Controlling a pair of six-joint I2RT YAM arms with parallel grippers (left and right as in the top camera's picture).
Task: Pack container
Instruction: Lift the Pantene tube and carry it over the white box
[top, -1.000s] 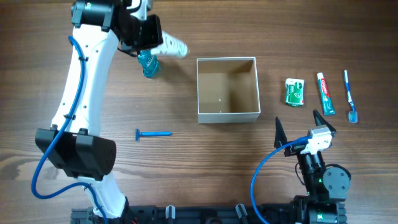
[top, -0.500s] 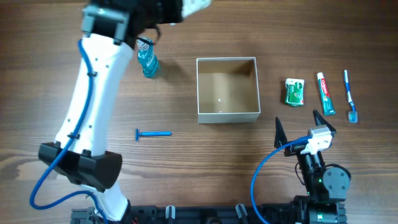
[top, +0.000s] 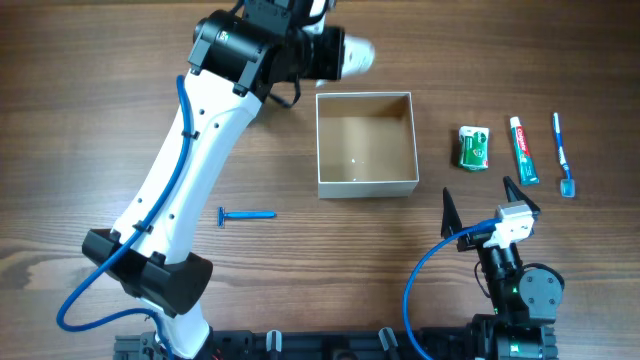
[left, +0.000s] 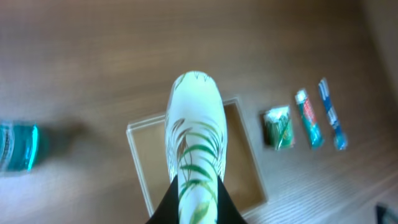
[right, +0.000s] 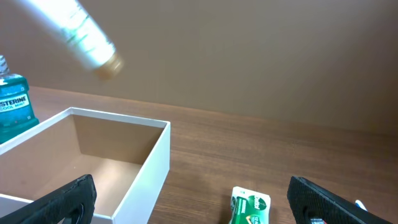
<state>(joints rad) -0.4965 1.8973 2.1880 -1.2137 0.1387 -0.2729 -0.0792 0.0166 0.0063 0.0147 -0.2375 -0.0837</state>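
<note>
The container (top: 366, 186), a square white box with a tan inside, stands open at mid table; it also shows in the left wrist view (left: 138, 162) and the right wrist view (right: 158, 155). My left gripper (top: 325, 52) is shut on a white tube with green leaf print (top: 352, 55), held in the air over the container's back left corner. The left wrist view shows the tube (left: 194, 124) between the fingers (left: 196, 204), pointing over the box. My right gripper (top: 483, 203) is open and empty, near the front right of the table.
A green soap pack (top: 473, 147), a toothpaste tube (top: 524, 150) and a blue toothbrush (top: 563, 153) lie right of the container. A blue razor (top: 246, 215) lies front left. A teal mouthwash bottle (left: 15, 146) stands left of the box, hidden under the arm in the overhead view.
My left arm has swung right and risen with the white tube, from beside the mouthwash bottle to the container's back left corner. The right arm has not moved.
</note>
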